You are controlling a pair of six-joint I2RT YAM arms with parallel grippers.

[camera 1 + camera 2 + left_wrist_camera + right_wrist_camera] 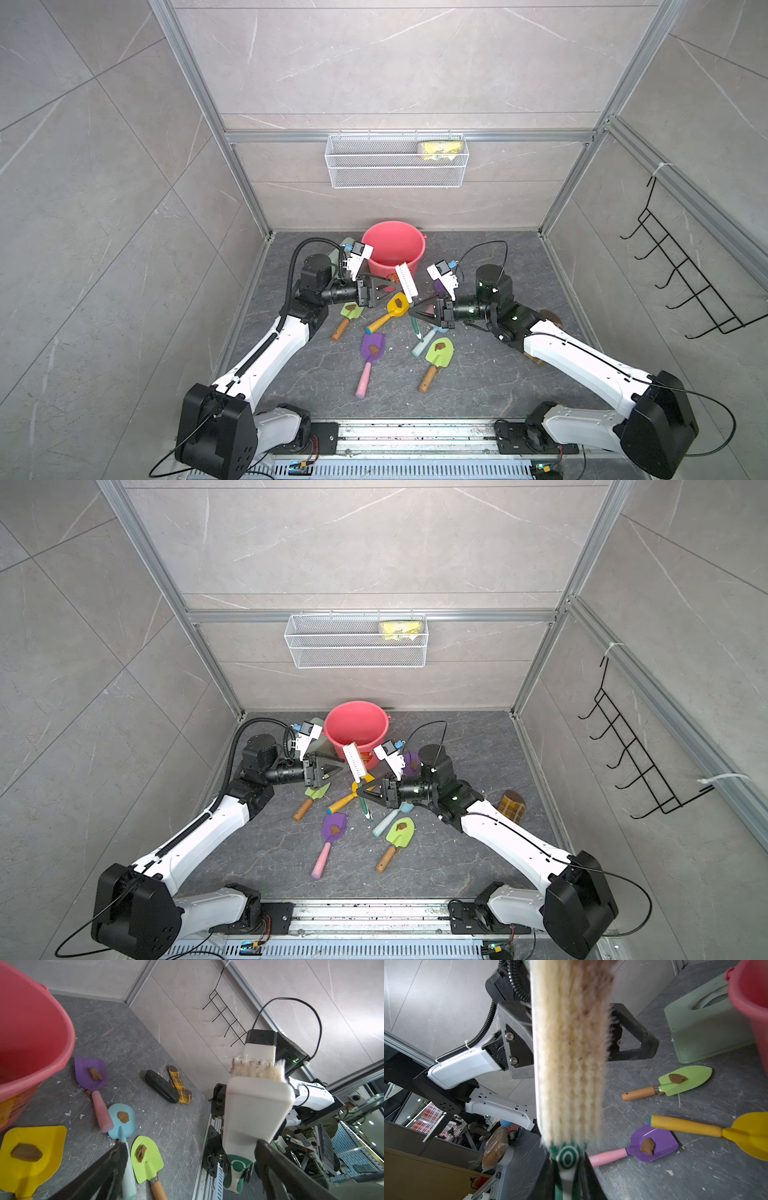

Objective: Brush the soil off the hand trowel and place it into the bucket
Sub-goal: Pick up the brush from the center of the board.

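The left gripper (390, 291) has its jaws spread wide and grips nothing. It is raised in front of the bucket (384, 266). The brush (406, 284) head is right at its fingertips, though I cannot tell whether they touch. The right gripper (416, 315) is clamped on the brush's green-and-white handle and holds it raised, with the brown-stained bristles facing the right arm. Below both grippers the yellow trowel (397, 306) lies flat on the floor (478, 374), its blade toward the bucket and just short of it. One brown lump of soil (400, 302) sits on the blade. The purple trowel (372, 348) and the green trowel (439, 351) lie nearer the arm bases, each with its own lump. The bucket stands upright at the back.
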